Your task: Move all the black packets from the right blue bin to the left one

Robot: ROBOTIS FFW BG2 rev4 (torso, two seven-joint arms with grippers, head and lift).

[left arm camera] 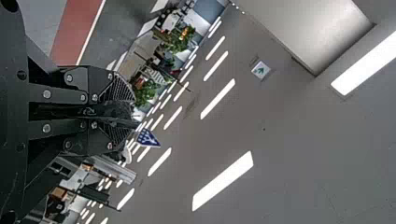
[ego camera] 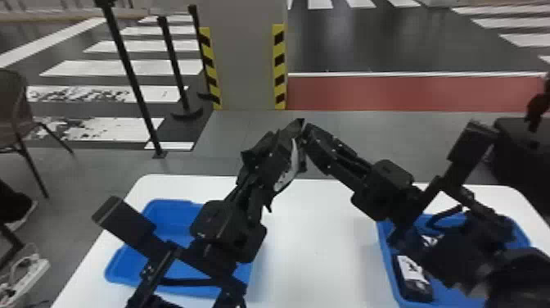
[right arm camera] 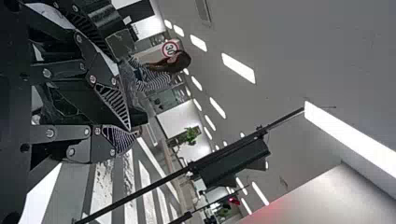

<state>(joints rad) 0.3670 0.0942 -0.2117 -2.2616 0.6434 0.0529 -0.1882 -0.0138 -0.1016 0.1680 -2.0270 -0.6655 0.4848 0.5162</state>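
Observation:
Above the middle of the table, my left gripper (ego camera: 302, 123) and my right gripper (ego camera: 306, 127) meet tip to tip in the head view. A black packet (ego camera: 289, 168) with a pale label hangs against the left gripper. Crumpled black packet material (left arm camera: 109, 112) is pinched in my left gripper (left arm camera: 133, 113). In the right wrist view, dark glossy packet material (right arm camera: 65, 105) is by my right gripper (right arm camera: 135, 127), which is opening. The right blue bin (ego camera: 386, 262) holds a black packet (ego camera: 411, 274) with a white label, partly under the right arm. The left blue bin (ego camera: 131, 270) is partly covered by the left arm.
The white table (ego camera: 319, 245) carries both bins, with a wide gap between them. A striped pillar (ego camera: 247, 57) and barrier posts (ego camera: 135, 82) stand beyond it. A chair (ego camera: 16, 110) is at the far left.

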